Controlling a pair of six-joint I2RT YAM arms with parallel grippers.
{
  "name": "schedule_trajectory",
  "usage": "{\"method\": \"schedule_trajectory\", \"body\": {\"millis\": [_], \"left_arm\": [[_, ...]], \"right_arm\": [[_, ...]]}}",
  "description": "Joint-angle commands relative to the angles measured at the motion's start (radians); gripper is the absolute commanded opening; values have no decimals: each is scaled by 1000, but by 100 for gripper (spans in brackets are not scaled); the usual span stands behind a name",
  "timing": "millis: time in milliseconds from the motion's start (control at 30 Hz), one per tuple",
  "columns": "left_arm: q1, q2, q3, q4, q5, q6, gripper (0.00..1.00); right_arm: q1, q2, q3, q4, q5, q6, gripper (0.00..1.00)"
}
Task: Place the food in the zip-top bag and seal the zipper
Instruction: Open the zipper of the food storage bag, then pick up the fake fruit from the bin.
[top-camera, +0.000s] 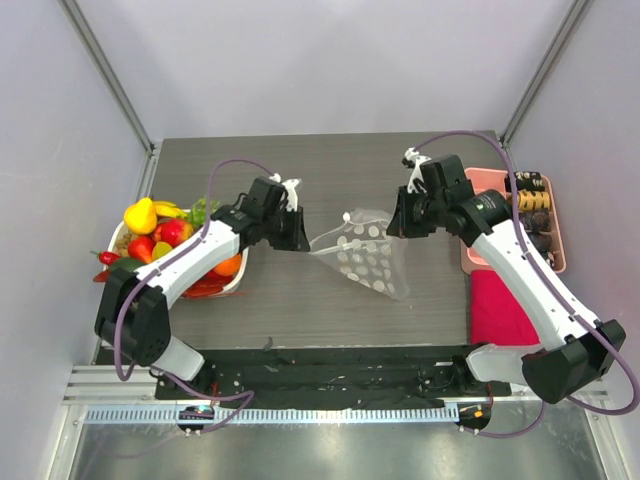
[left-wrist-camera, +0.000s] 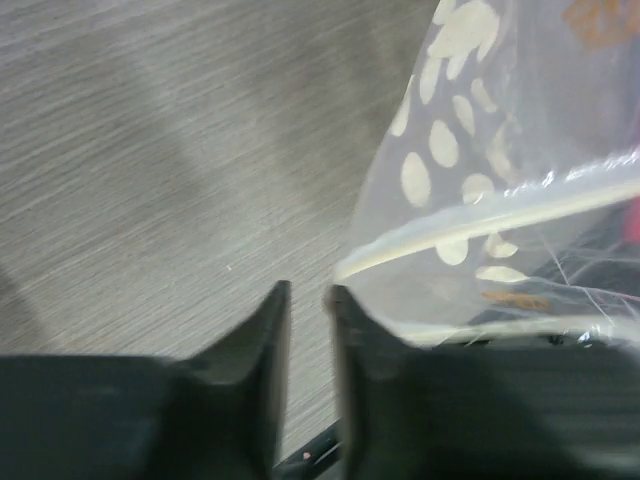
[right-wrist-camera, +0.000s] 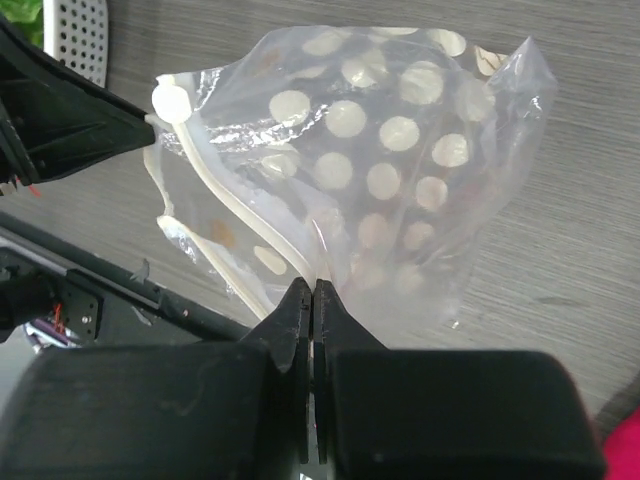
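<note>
Little weight in this bag (top-camera: 368, 258) mid-bench — flimsy, slick film, so I hold by the zipper (right-wrist-camera: 238, 215), its one firm edge. Right gripper (right-wrist-camera: 314, 290) is pinched there; left gripper (left-wrist-camera: 308, 300) stands slightly apart beside the corner, empty. Food (top-camera: 160, 232) sits left.

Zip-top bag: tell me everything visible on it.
Clear, soft plastic zip-top bag printed with white dots, crumpled, over the grey wood-grain table between both arms. Its whitish zipper strip is parted, so the mouth gapes; a small white tab sits at one end. It looks empty. The right gripper is shut on the strip; the left gripper sits by the tab corner, fingers apart, gripping nothing.
</note>
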Motion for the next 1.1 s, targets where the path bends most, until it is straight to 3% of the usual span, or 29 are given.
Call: {"method": "schedule_trajectory", "body": {"millis": [0, 67, 100, 167, 200, 400, 600, 667, 700, 800, 1067], "left_arm": [[1, -49, 18, -73, 48, 121, 42], [1, -77, 39, -88, 68, 139, 64], [1, -89, 56, -125, 68, 154, 79], [7, -129, 107, -175, 76, 217, 88], [19, -146, 122, -200, 85, 246, 100], [120, -321, 268, -473, 163, 550, 100], [320, -293, 499, -934, 148, 947, 100], [358, -275, 530, -1054, 54, 1053, 100], [372, -252, 538, -1090, 29, 1177, 100], [426, -223, 547, -1153, -49, 1340, 100], [430, -154, 504, -1185, -205, 1550, 100]], "right_arm": [[-6, -15, -47, 75, -87, -6, 1], [-7, -21, -70, 113, -91, 17, 1], [-6, -21, -76, 119, -96, 20, 1], [-6, -20, -93, 130, -111, 31, 1], [-6, -21, -97, 130, -114, 46, 1], [-6, -4, -80, 119, -119, 52, 1], [-6, -15, -85, 113, -116, 51, 1], [-6, -12, -88, 110, -116, 43, 1], [-6, -12, -90, 112, -119, 40, 1], [-6, -9, -96, 110, -128, 41, 1], [-4, -13, -103, 107, -130, 32, 1]]}}
